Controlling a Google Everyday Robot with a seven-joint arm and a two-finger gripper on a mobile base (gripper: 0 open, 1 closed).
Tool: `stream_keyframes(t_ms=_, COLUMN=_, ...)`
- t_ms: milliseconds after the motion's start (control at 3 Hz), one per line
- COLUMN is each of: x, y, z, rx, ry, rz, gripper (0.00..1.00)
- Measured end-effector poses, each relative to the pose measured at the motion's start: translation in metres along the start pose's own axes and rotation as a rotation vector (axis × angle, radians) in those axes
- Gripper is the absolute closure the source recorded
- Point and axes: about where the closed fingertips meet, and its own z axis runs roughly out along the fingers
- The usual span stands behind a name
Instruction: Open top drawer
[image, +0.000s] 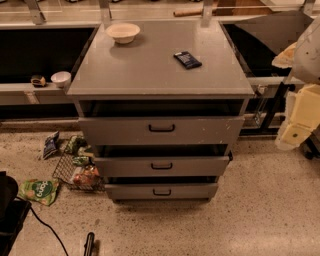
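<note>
The hand (296, 125) hangs well apart from the top drawer (115, 131), which sits partly pulled out to its left; it is open and grips nothing.

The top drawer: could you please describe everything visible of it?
The top drawer is grey, metal-looking, the widest of three, with a flat front and a small black bar handle at centre. It sits under the cabinet top, a dark gap above it. The gripper hangs at the right edge, not touching it.

Pale arm (306, 50) at the right edge, pincer (291, 135) apparently at its lower end.
</note>
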Motion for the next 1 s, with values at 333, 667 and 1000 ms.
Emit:
stream_keyframes(t_ms=333, x=0.0, y=0.0, z=0.0, rx=0.0, ry=0.0, rz=0.0, gripper=0.0)
stream_keyframes(t_ms=667, x=-0.006, y=0.006, z=0.026, rx=0.001, ry=-0.033, rz=-0.071, gripper=0.0)
stream_keyframes(t_ms=1000, x=-0.014, y=0.022, z=0.078, rx=-0.021, ry=-0.121, rz=-0.173, gripper=0.0)
